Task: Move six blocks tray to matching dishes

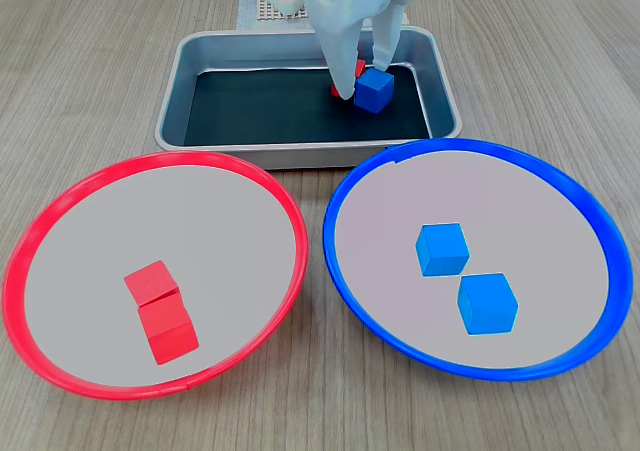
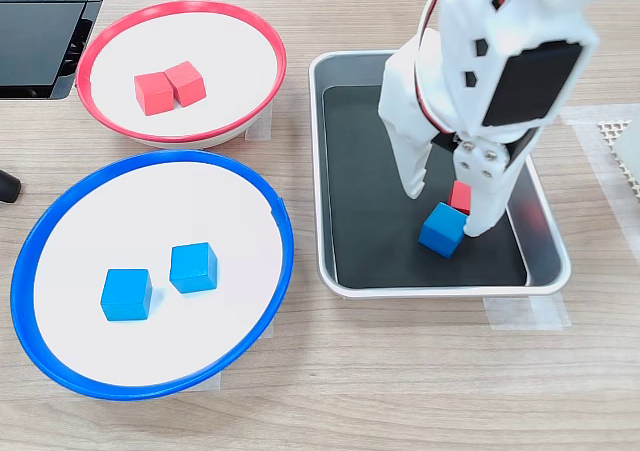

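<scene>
One blue block, between gripper fingers

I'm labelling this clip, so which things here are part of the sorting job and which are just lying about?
Job:
- tray
- red block and blue block in it
- red plate with two red blocks
- blue plate with two blue blocks
- hand

Lying about:
- black panel
- white mesh mat

Wood-grain desk carries metal tray, red-rimmed dish and blue-rimmed dish, dishes side by side, tray just beside both.
</scene>
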Robot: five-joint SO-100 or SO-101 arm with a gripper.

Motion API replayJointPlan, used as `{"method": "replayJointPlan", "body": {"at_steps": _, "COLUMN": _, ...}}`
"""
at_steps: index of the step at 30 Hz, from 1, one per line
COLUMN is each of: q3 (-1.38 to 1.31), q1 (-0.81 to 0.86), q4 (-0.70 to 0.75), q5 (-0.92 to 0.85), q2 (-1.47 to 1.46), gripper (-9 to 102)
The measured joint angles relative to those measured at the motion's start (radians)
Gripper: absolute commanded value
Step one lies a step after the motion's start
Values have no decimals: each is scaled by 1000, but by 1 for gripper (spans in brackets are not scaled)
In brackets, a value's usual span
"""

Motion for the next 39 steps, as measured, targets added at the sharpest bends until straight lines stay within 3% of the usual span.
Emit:
{"method": "replayJointPlan", "body": {"at_steps": 17, "q3": 26, "q1": -51, "q4": -95, "q5": 87, "q2": -31, "gripper": 0}}
{"method": "replayJointPlan", "body": {"at_steps": 22, "q3": -152, "q1": -49, "q4": 104, "q5": 250, "q2": -31, "gripper": 0}}
{"method": "replayJointPlan", "body": {"at_steps": 25, "q3": -356, "q1": -91, "q4": 252, "q5": 497, "q2": -31, "gripper": 0}}
{"method": "replayJointPlan", "body": {"at_steps": 27, "q3": -476, "q1": -124, "q4": 230, "q5": 701, "q2": -43, "gripper": 0}}
{"method": "replayJointPlan", "body": {"at_steps": 29, "q3": -581, "q1": -133, "q4": 77, "q5": 1026, "q2": -98, "gripper": 0}}
{"method": "replayJointPlan", "body": {"at_steps": 34, "q3": -626, "q1": -133, "q4": -268, "q5": 1479, "q2": -238, "gripper": 0}}
{"method": "replayJointPlan", "body": {"at_steps": 36, "q3": -627, "q1": -133, "q4": -367, "q5": 1628, "q2": -301, "gripper": 0}}
{"method": "replayJointPlan", "body": {"at_steps": 39, "q3": -575, "q1": -115, "q4": -471, "q5": 1715, "q2": -356, "gripper": 3}}
